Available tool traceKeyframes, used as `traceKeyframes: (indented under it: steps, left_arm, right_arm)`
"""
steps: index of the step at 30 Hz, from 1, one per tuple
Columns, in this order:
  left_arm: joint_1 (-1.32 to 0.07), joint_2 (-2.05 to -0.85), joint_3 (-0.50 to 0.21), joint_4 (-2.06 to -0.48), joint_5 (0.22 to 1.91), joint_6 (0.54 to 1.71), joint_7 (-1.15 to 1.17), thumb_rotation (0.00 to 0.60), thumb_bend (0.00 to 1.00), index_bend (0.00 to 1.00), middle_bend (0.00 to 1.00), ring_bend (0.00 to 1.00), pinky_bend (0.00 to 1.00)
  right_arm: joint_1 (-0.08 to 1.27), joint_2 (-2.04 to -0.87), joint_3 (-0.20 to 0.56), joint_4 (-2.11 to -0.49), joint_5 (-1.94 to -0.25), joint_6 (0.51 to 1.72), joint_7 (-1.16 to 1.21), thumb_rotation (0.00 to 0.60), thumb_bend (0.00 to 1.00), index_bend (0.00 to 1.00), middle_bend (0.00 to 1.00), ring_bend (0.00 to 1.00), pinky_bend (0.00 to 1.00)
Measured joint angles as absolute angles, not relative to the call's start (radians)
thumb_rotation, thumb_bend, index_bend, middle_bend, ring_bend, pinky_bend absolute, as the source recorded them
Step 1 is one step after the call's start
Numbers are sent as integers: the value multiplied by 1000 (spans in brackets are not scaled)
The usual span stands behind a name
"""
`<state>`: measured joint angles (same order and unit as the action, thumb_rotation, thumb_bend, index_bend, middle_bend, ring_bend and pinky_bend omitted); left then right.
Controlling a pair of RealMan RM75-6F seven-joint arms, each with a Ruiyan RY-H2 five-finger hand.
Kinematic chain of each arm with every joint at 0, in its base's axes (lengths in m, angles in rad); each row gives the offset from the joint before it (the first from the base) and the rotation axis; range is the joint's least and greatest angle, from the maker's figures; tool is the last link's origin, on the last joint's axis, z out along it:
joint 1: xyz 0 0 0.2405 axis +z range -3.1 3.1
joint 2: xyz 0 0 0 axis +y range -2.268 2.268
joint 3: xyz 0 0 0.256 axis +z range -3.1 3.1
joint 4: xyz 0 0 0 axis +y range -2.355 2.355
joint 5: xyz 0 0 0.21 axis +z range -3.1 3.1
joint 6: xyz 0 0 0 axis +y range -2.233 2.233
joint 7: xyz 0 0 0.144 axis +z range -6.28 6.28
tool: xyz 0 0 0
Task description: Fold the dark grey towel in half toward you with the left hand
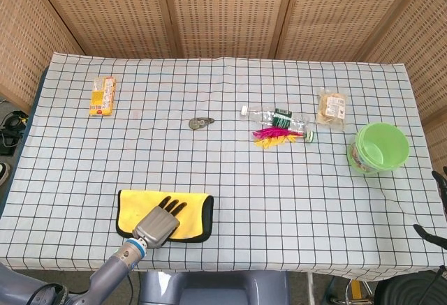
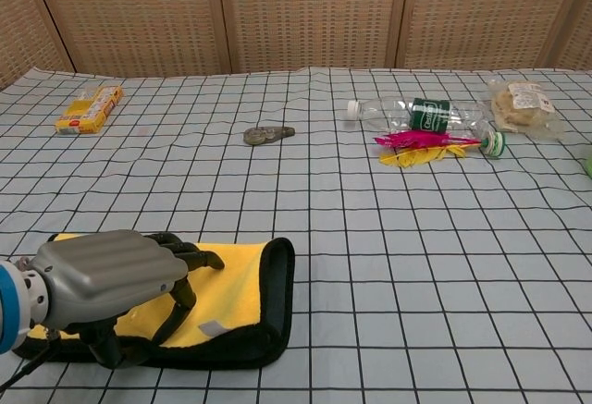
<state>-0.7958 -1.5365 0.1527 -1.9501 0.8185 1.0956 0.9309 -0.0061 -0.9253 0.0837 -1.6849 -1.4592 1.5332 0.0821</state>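
- Towel (image 1: pixel 188 211) lies folded near our front table edge, yellow side up, dark border around it
- Our left hand (image 1: pixel 158 224) rests on it, fingers (image 2: pixel 192 258) spread, gripping nothing
- Right hand partly in view at the right edge

The towel (image 2: pixel 231 279) is soft matt cloth, yellow on its upper face with a dark grey backing. The left robot hand (image 2: pixel 102 275) has a smooth grey shell with dull black fingers (image 2: pixel 190 258). A checked woven cloth covers the tabletop (image 1: pixel 230 158). The bottle (image 2: pixel 416 115) is clear glossy plastic; the bowl (image 1: pixel 380 148) is smooth green plastic.
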Motion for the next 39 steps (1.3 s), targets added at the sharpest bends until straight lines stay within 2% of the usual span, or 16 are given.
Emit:
traceKeyframes:
  steps: [5,7,12,15,17,23,25,27,30,36,39]
  left_arm:
    - [-796,-1532,156,-1954,818,1091,922,600,436,507,0,0,0]
    - [-797,-1527,157,-1957,819,1086,917,600,430,430,0,0,0]
    - [-797,-1500,161,-1978,838,1065,881,600,416,133,0,0,0]
    - [-793,-1472,163,-1999,859,1053,841,600,411,43,0,0,0]
    - [-790,-1449,165,-2014,879,1046,813,600,410,17,0,0,0]
    - [-768,-1374,167,-2056,974,1045,723,600,395,0,0,0,0]
    - [-758,-1357,166,-2061,1015,1052,694,600,324,0,0,0,0]
    - [-743,-1338,164,-2061,1069,1065,656,600,187,0,0,0,0]
    - [-720,-1312,159,-2051,1143,1086,595,600,57,0,0,0,0]
    - [-683,-1291,150,-1983,1281,1112,456,600,50,5,0,0,0]
    - [-681,-1294,152,-1943,1347,1086,383,600,59,58,0,0,0]
  right_arm:
    - [-7,-924,83,-1686,-1460,1534,84,600,0,0,0,0,0]
    - [-7,-924,83,-1685,-1460,1535,84,600,0,0,0,0,0]
    - [-8,-923,83,-1687,-1462,1536,83,600,0,0,0,0,0]
    - [-8,-923,82,-1688,-1463,1538,83,600,0,0,0,0,0]
    - [-8,-923,82,-1688,-1464,1538,83,600,0,0,0,0,0]
    - [-9,-924,81,-1690,-1467,1540,81,600,0,0,0,0,0]
    - [-9,-924,80,-1691,-1469,1541,79,600,0,0,0,0,0]
    - [-9,-924,79,-1691,-1471,1541,78,600,0,0,0,0,0]
    - [-9,-924,78,-1693,-1474,1542,75,600,0,0,0,0,0]
    - [-10,-925,76,-1698,-1483,1546,69,600,0,0,0,0,0]
    - [-11,-925,75,-1701,-1488,1551,65,600,0,0,0,0,0]
